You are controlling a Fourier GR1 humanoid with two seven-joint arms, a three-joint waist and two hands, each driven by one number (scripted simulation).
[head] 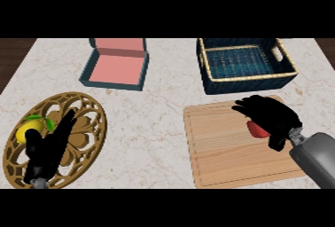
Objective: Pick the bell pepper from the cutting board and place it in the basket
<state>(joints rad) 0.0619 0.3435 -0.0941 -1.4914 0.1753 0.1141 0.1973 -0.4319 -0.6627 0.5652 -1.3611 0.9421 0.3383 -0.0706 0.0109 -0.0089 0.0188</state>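
One r. hand [270,116] curled on bell pepper [256,129], cutting board [222,150]

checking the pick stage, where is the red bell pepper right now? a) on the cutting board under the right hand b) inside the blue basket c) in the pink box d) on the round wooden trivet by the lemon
a: the bell pepper shows red beneath the right hand, whose fingers curl over it above the cutting board, short of the basket.

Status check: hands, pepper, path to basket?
Right hand curled on bell pepper, over cutting board. Left hand open, resting. Basket just beyond, nothing between.
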